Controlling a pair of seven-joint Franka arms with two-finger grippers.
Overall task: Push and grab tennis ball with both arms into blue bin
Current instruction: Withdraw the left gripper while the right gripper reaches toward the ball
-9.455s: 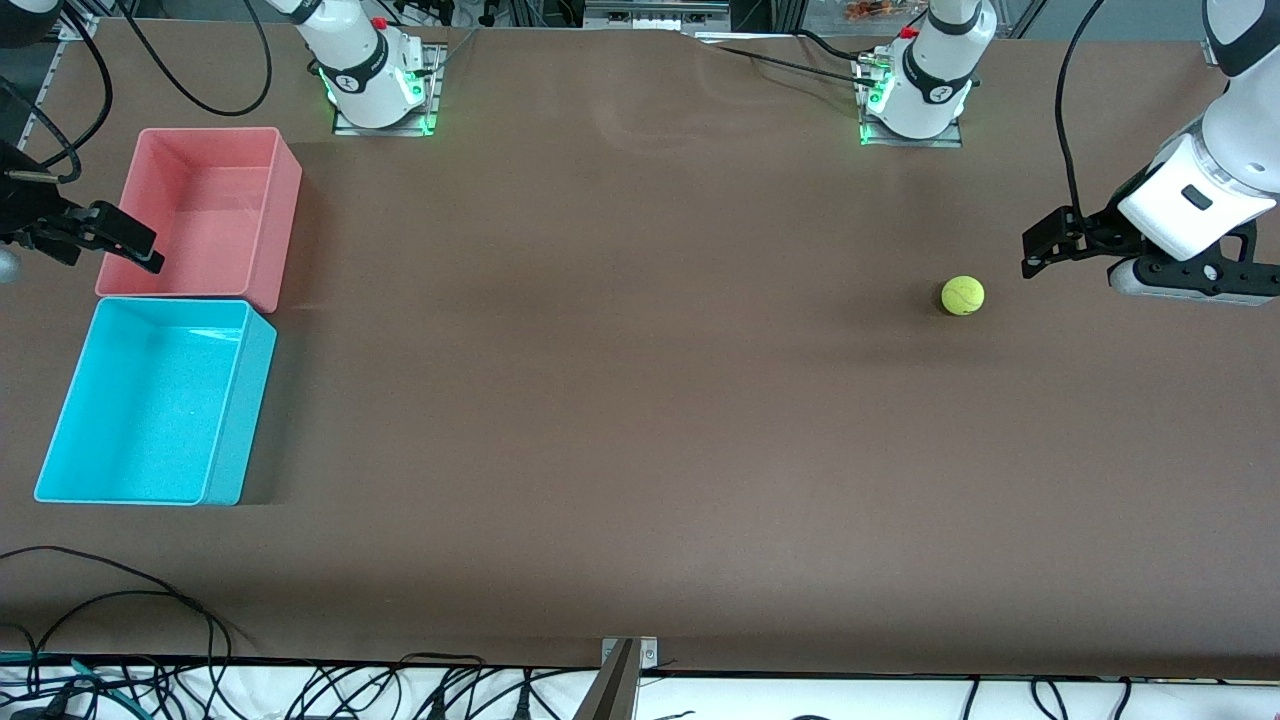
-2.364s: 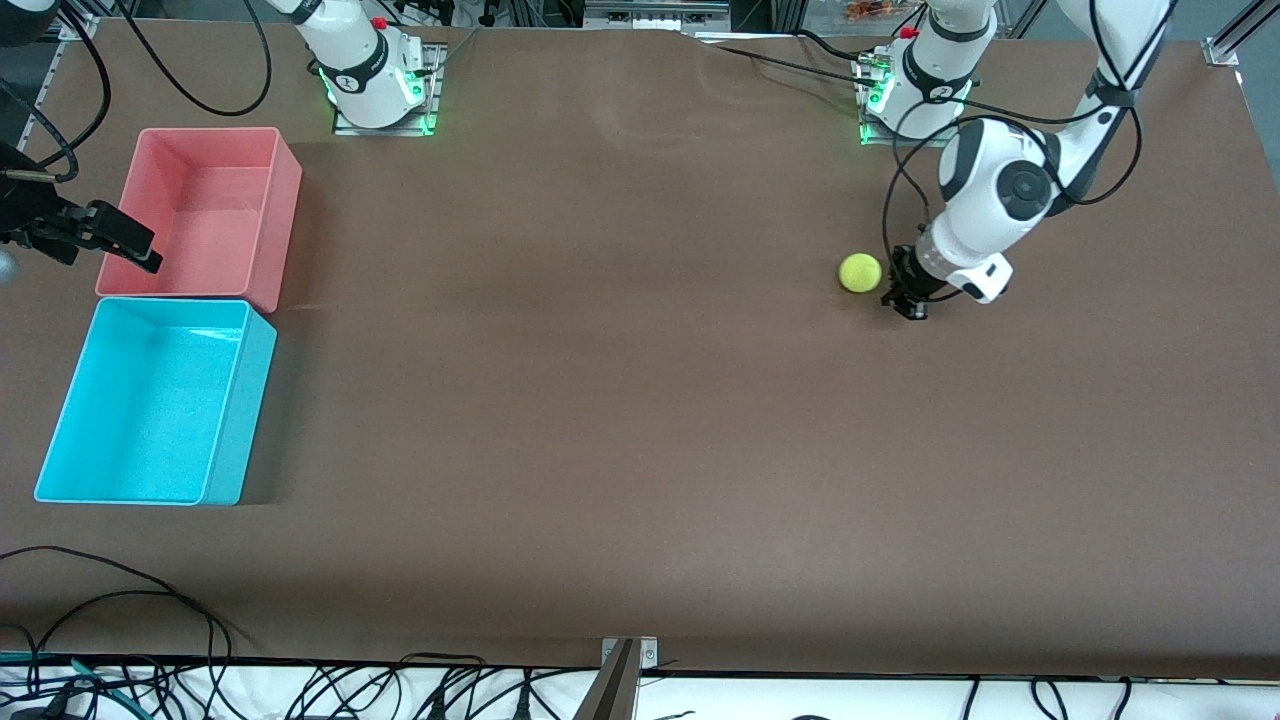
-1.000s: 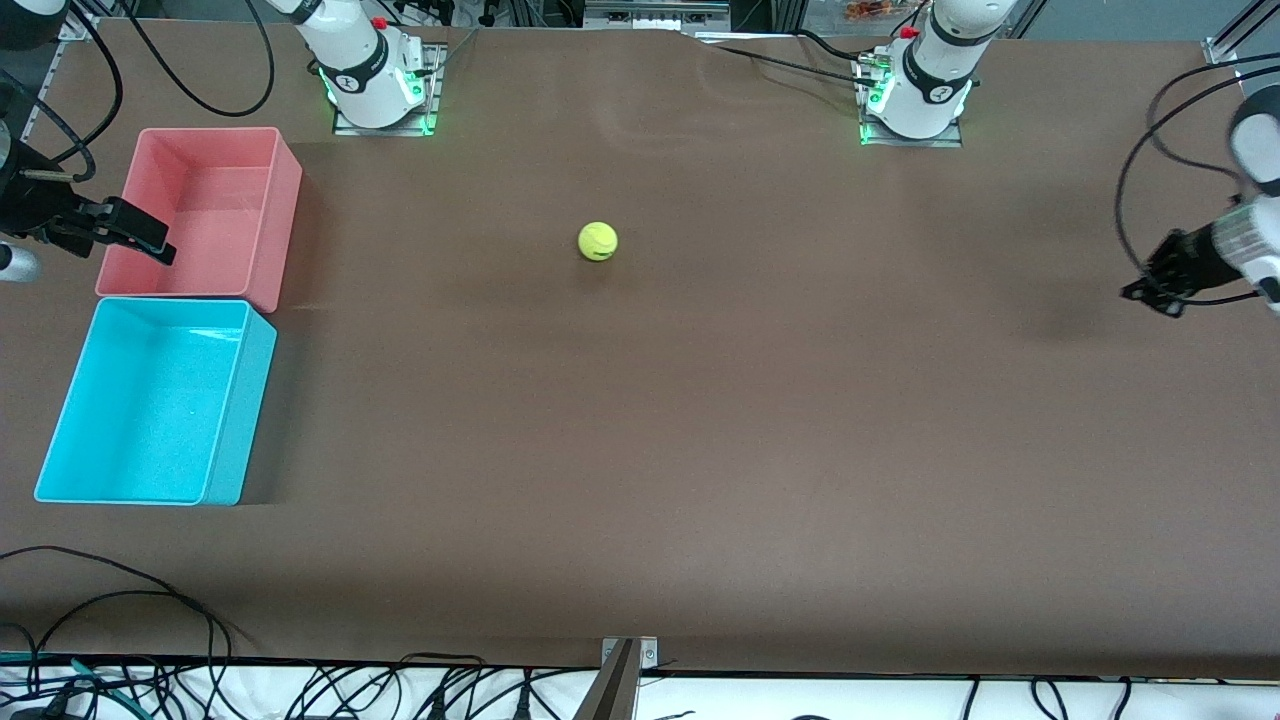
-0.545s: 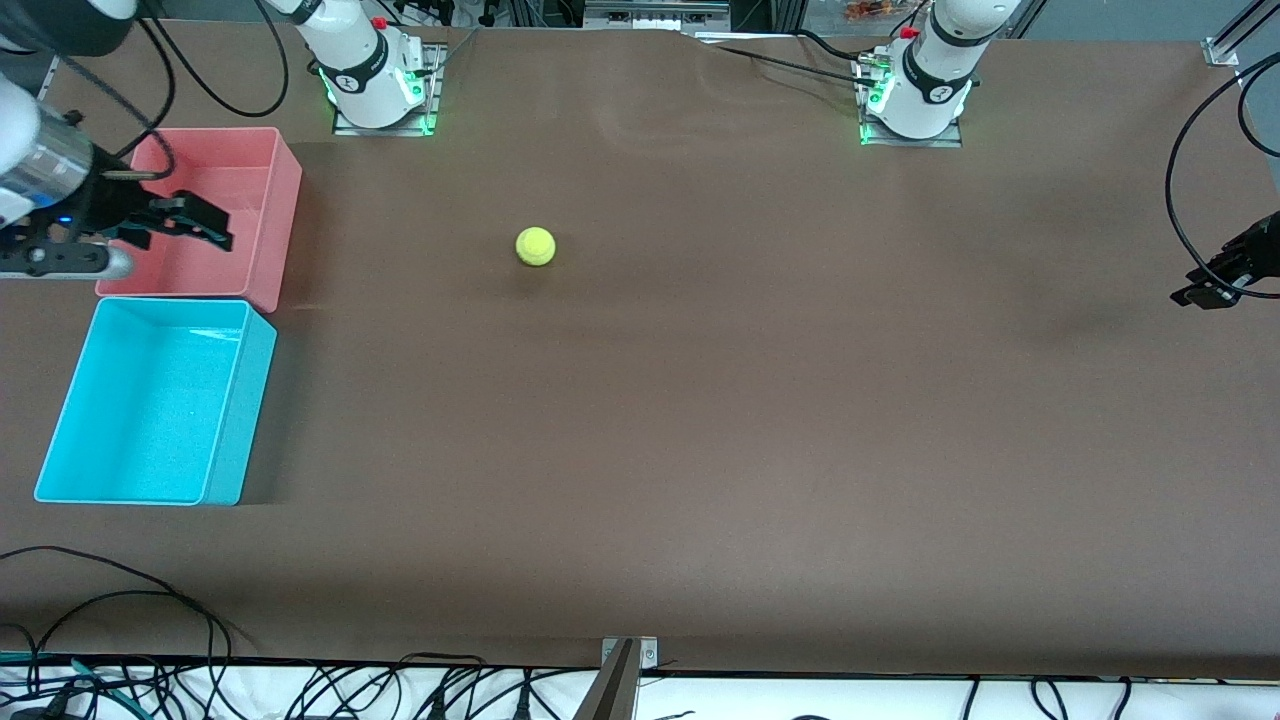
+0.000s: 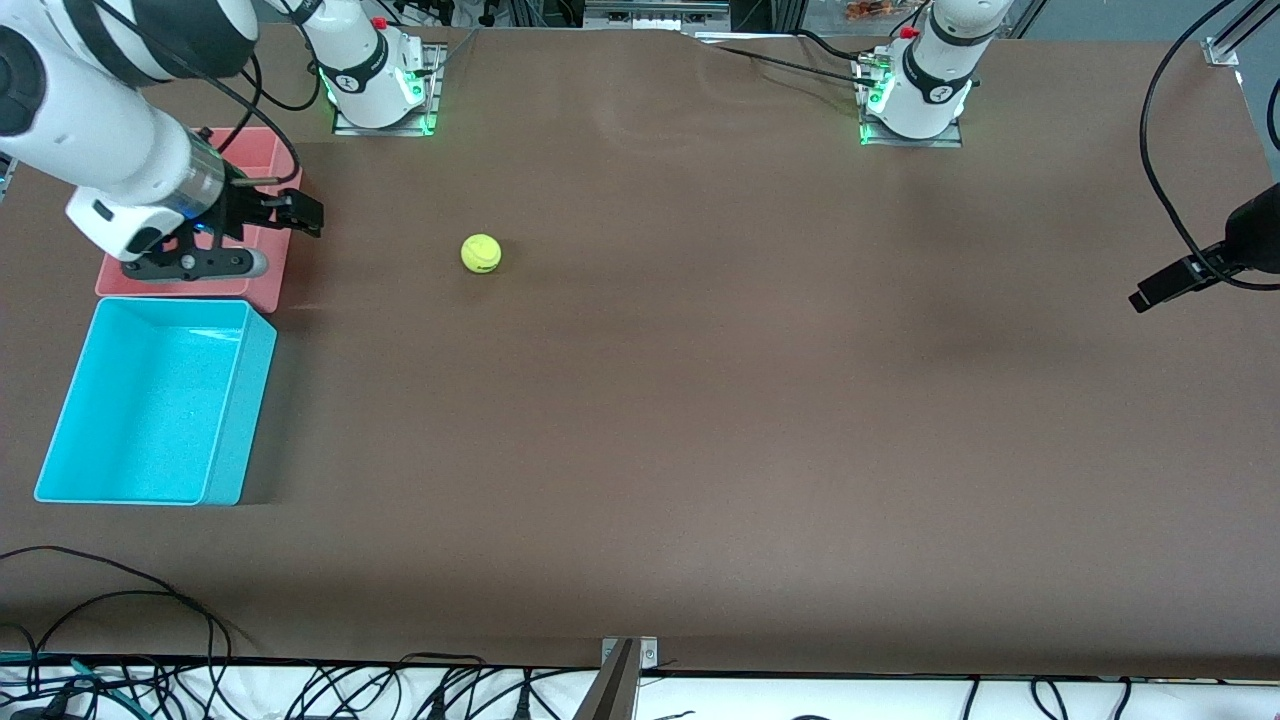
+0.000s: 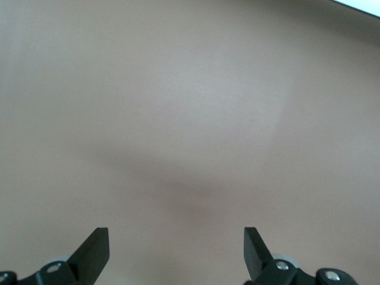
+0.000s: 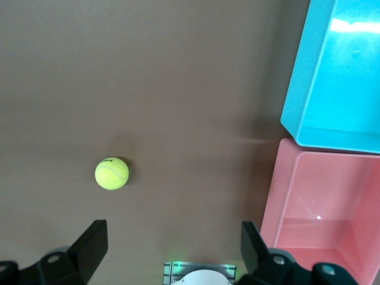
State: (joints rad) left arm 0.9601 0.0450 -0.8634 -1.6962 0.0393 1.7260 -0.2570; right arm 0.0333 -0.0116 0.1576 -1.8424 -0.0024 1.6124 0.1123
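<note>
The tennis ball [image 5: 481, 253] lies on the brown table, between the pink bin and the table's middle. It also shows in the right wrist view [image 7: 111, 173]. The blue bin [image 5: 240, 420] stands empty at the right arm's end of the table, nearer to the front camera than the pink bin; it shows in the right wrist view too [image 7: 301, 77]. My right gripper [image 5: 305, 215] is open and empty over the pink bin's edge on the ball's side, its jaws [image 7: 172, 244] wide apart. My left gripper [image 5: 1147, 296] is open and empty [image 6: 176, 252] over bare table at the left arm's end.
The pink bin [image 5: 200, 289] stands beside the blue bin, partly hidden under the right arm, and shows in the right wrist view [image 7: 279, 184]. The arm bases [image 5: 378, 90] stand along the table edge farthest from the front camera. Cables lie along the nearest edge.
The ball has rolled from the left arm's end toward the bins. The left gripper pushed it and drew back to its end. The right gripper has swung over the pink bin toward the ball.
</note>
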